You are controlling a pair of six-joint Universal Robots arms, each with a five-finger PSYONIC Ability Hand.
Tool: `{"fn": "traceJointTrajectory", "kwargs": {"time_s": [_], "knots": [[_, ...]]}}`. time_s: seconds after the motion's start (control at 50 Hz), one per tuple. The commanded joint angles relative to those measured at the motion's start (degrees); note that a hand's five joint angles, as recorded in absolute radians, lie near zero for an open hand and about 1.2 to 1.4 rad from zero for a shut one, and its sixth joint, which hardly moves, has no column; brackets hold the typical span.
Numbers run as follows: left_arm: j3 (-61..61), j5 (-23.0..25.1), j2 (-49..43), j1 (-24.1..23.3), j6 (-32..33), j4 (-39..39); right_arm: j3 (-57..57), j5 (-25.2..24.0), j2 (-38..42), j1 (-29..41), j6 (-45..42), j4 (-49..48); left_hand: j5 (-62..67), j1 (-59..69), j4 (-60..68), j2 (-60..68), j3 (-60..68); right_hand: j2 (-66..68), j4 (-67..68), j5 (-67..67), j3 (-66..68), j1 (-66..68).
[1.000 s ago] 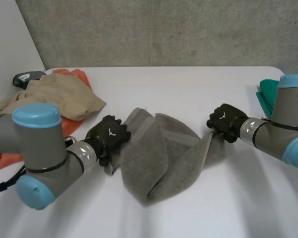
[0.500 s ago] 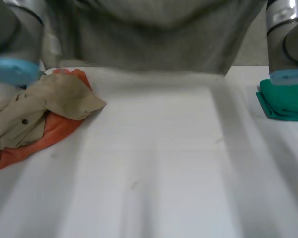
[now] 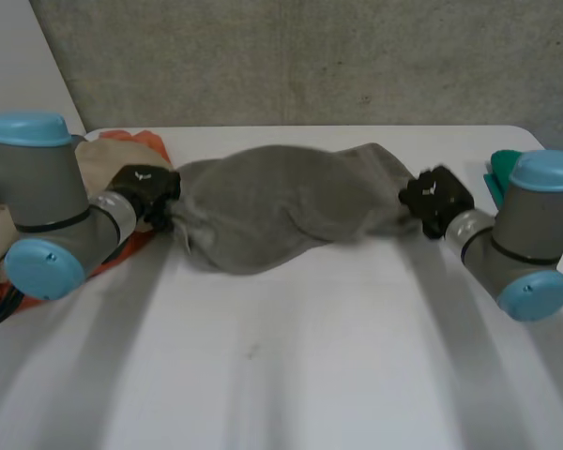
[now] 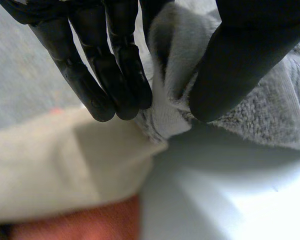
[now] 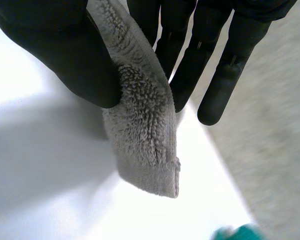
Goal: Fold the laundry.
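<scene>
Head view: towel (image 3: 281, 202) in robot hands (image 3: 145, 187) (image 3: 436, 195)

The lower half of the frame is bare white table (image 3: 291, 366), open from side to side. Across the upper middle the grey towel (image 3: 281, 206) is stretched between the left hand (image 3: 145, 187) and the right hand (image 3: 438, 197), barring the far strip. Its sagging middle seems to touch the table, though that is unclear. A beige garment (image 3: 98, 159) on an orange cloth (image 3: 131, 139) crowds the upper left, and a green cloth (image 3: 500, 169) the right edge.
</scene>
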Motion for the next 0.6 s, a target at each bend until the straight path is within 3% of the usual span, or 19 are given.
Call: {"fn": "traceJointTrajectory", "kwargs": {"time_s": [0.02,0.12,0.18,0.22,0.36,0.5,0.56,0.6], "knots": [[-5.45,2.38,3.82,1.41,0.47,-0.77,3.51,0.27,-0.65,-0.66,-0.38,3.36,-11.65,-12.08,-12.21,-12.17,-12.13,13.05,11.5,13.08,12.04,15.61],[-10.55,4.31,7.25,3.08,4.24,2.22,5.97,0.27,-2.93,-1.18,0.14,3.71,-28.81,-29.25,-29.37,-29.33,-29.3,13.05,11.5,13.08,12.04,15.61],[-14.94,6.68,9.01,4.05,10.65,3.89,7.11,0.18,-4.08,-1.62,0.76,3.45,-36.57,-37.01,-37.13,-37.09,-37.06,13.05,11.5,13.08,12.04,15.61],[-18.62,8.79,10.24,4.92,17.12,5.37,7.73,0.1,-4.52,-2.06,1.72,3.19,-35.91,-36.35,-36.47,-36.44,-36.4,13.05,11.5,13.08,12.04,15.61],[-28.47,12.05,14.1,6.42,30.16,12.05,8.17,-0.17,-4.7,-3.2,4.8,2.83,-22.47,-22.91,-23.03,-23.0,-22.96,13.05,11.5,13.08,12.04,15.61],[-33.67,12.58,16.92,7.74,30.35,19.62,8.7,-0.17,-4.87,-3.21,4.54,2.75,-15.55,-15.99,-16.11,-16.07,-16.04,13.05,11.5,13.08,12.04,15.61],[-35.08,12.4,18.85,8.79,29.3,21.99,9.05,-0.17,-4.79,-3.21,4.54,2.75,-22.24,-22.68,-22.81,-22.77,-22.73,13.05,11.5,13.08,12.04,15.61],[-35.87,12.93,20.08,9.41,27.82,22.35,9.14,-0.17,-4.78,-3.12,4.37,2.66,-33.48,-33.92,-34.04,-34.0,-33.97,13.05,11.5,13.08,12.04,15.61]]}}
